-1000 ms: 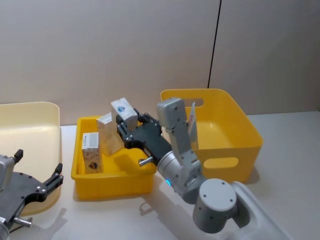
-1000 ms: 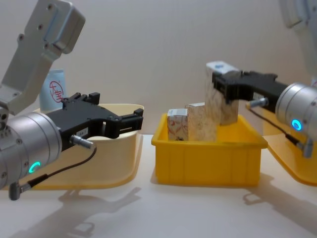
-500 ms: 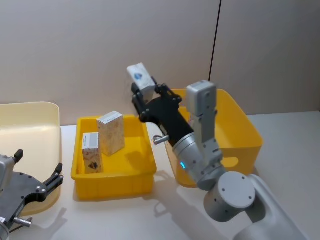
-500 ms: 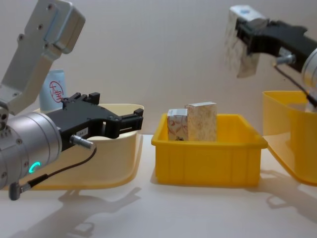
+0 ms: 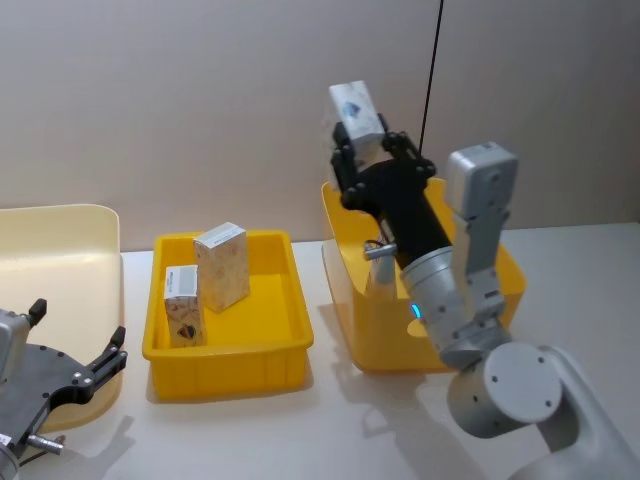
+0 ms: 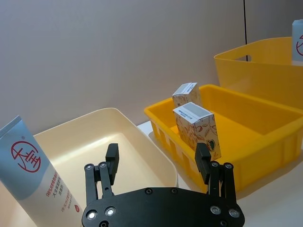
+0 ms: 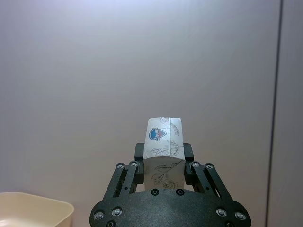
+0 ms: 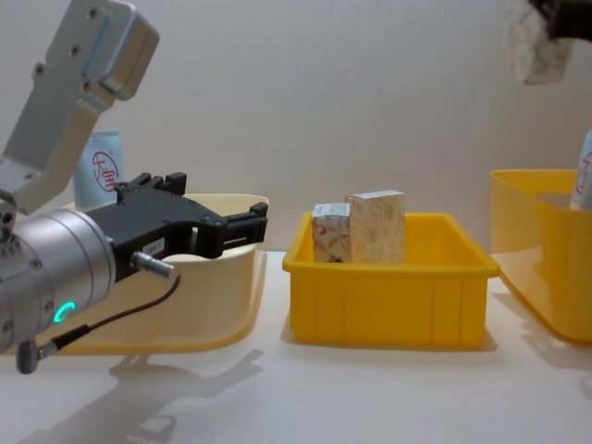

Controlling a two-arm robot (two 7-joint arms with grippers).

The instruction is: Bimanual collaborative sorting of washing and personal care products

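The right arm is bent up high over the deep bin. Its pincer points up and back toward the wall and squeezes a small white carton between its two fingers. The carton is up in the air, above the back left corner of the deep bin and touching nothing else. From the right wrist, the carton stands straight up between the black fingers.

The left arm waits low at the near left side, in front of the cream bin. Its pincer is spread wide with nothing in it, and it hangs just over the near rim of the cream bin.

Two more cartons stand side by side at the left side of the shallow yellow tray, in the middle of the worktop. A blue tube leans inside the cream bin. Another tube stands in the deep bin.
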